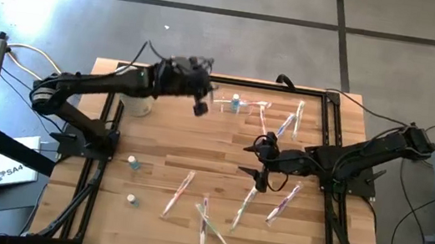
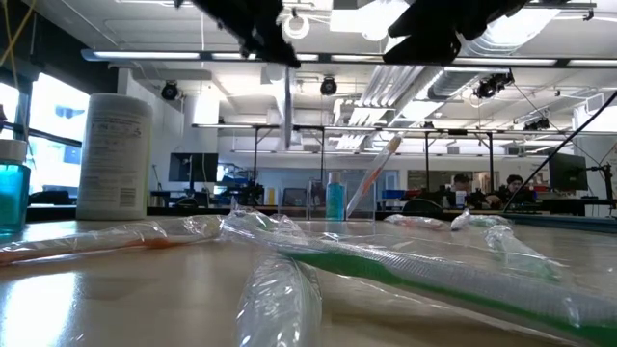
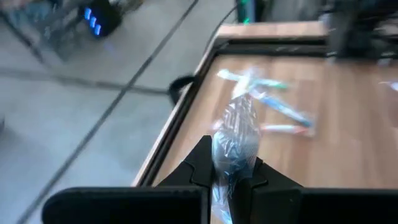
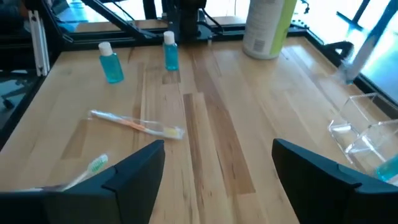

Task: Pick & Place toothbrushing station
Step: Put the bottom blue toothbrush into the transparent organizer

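The toothbrushing station (image 1: 237,104) is a small clear holder at the table's far middle. A blue bottle and a leaning toothbrush stand in it (image 2: 333,200), and it also shows in the right wrist view (image 4: 364,134). My left gripper (image 1: 200,105) hangs in the air just left of the station, shut on a clear-wrapped toothbrush (image 3: 236,140). My right gripper (image 1: 249,160) stands open over the table's middle right with nothing between its fingers (image 4: 217,168). My left gripper pinches the wrapped toothbrush between its two fingers (image 3: 204,163), on the crinkled wrap (image 3: 235,163). The wrapped end hangs down from the fingertips, at an angle to the fingers, which slant downward. It is lifted clear of the table; the part behind the fingers is hidden.
A white canister (image 1: 140,103) stands at the far left, and two small blue bottles (image 1: 133,162) (image 1: 132,199) stand at the near left. Several wrapped toothbrushes lie about the table's middle and right (image 1: 179,193) (image 1: 244,206) (image 1: 286,124). A black frame (image 1: 328,145) edges the table.
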Controlling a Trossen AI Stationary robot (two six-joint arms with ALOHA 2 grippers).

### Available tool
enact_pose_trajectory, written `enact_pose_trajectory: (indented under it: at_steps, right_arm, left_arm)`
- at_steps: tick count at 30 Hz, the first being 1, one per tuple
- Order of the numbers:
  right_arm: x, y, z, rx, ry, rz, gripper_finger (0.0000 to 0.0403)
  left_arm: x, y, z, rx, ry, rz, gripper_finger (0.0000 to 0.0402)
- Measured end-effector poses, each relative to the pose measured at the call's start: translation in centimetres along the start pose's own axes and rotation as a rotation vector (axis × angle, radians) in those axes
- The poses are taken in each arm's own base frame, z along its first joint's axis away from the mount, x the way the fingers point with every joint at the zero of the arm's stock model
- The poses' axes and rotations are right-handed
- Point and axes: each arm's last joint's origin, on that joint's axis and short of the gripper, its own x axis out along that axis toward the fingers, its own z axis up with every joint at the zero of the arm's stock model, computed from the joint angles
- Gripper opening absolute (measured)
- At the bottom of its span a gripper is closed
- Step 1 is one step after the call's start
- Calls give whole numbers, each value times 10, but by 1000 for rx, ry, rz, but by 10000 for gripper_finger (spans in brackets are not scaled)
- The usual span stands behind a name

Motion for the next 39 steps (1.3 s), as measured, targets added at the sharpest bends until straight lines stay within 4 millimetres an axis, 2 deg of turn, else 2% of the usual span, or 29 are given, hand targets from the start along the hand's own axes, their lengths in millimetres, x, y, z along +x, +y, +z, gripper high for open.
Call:
enact_pose_trajectory:
  at_steps: [4,7,14,18,26,33,39]
  right_arm:
    - [0,0,-1,24,8,-1,290]
    - [2,0,-2,32,16,-4,290]
    - [7,2,-5,74,30,-9,290]
    - [10,3,-7,110,32,-10,290]
    - [11,3,-8,165,34,-9,290]
    - [11,3,-8,176,34,-9,290]
    - [11,4,-7,179,27,-7,290]
  left_arm:
    - [12,29,-14,-55,-41,13,13]
    - [22,39,-27,-84,-87,-3,13]
    - [44,42,-43,-55,-129,4,13]
    - [54,45,-45,-43,-158,25,13]
    - [61,63,-60,-89,-88,78,13]
    - [61,62,-63,-86,-55,48,13]
    - [72,60,-73,-89,-24,15,13]
